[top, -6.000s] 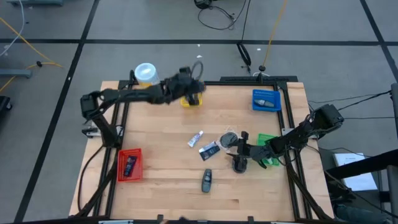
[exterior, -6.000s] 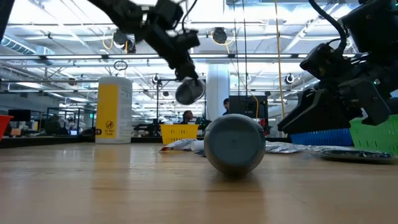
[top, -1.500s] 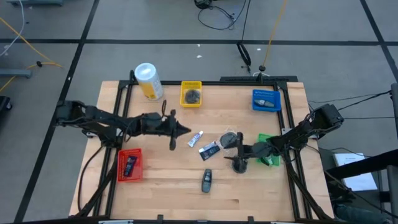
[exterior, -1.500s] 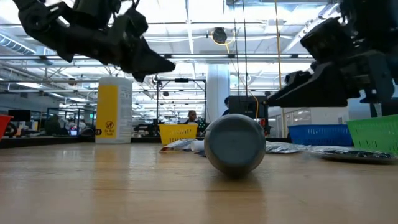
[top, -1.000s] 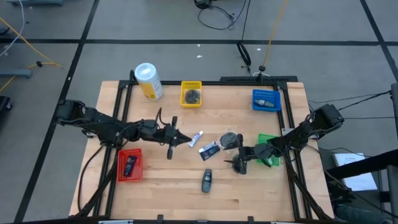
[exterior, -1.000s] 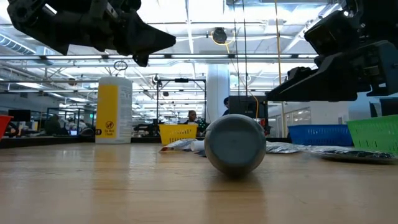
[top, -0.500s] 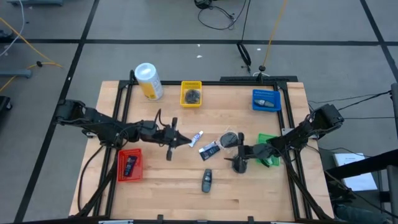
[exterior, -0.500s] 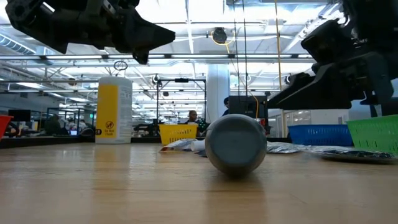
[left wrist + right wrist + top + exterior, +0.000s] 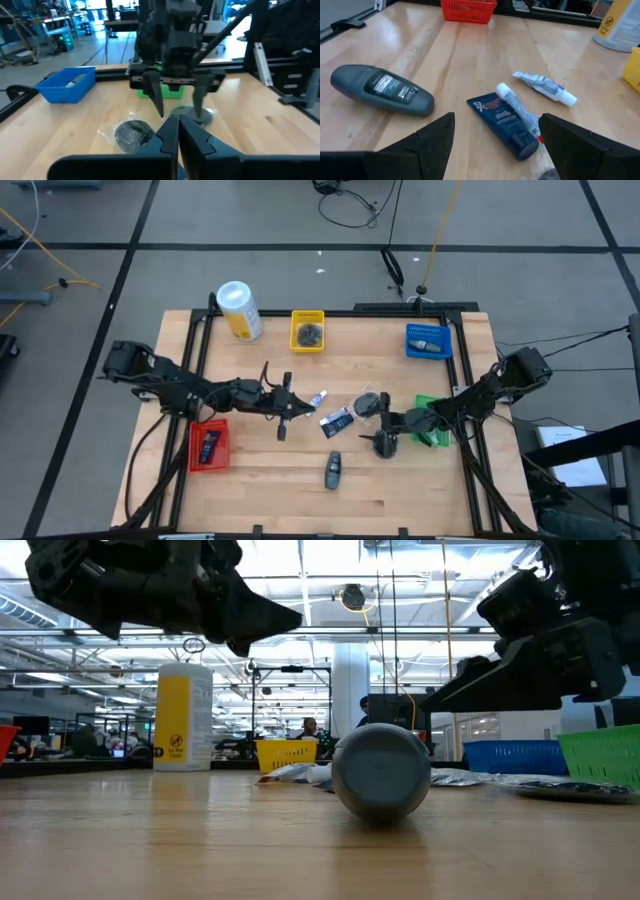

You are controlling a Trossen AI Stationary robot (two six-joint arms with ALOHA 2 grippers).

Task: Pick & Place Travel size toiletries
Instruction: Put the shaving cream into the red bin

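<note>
Your left claw (image 9: 290, 409) hangs over mid-worktop, fingers together, nothing held. The small white tube (image 9: 317, 401) lies just ahead of its tips, toward the right arm; in the high view its long axis runs on a slant, one end toward the far edge. You would have to part the fingers before going down on it, I judge.

Your right claw (image 9: 381, 428) is spread wide and empty, low over the worktop (image 9: 270, 500) beside the green tray (image 9: 433, 437). The dark blue pack (image 9: 337, 420) with a second white tube across it lies between the two claws; the disc (image 9: 369, 405) in clear wrap sits just beyond, near the right claw. The grey oblong bottle (image 9: 332, 470) lies apart, nearer the front edge.

Nearer arm: left for the lone tube, right for pack and disc, as far as the high view tells.

What the views add:
- Right wrist view: pack (image 9: 508, 127), the tube on it, the lone tube (image 9: 544, 87) and the bottle (image 9: 382, 90) on its side, all ahead of the spread fingers (image 9: 431, 140).
- Left wrist view: the wrapped disc (image 9: 133, 134) and the right claw facing you; the lone tube is hidden below the closed fingers (image 9: 166, 137).
- Low view: the bottle (image 9: 380, 773) end-on, blocking only a little of the rest.

Red, yellow and blue trays each already hold something.
</note>
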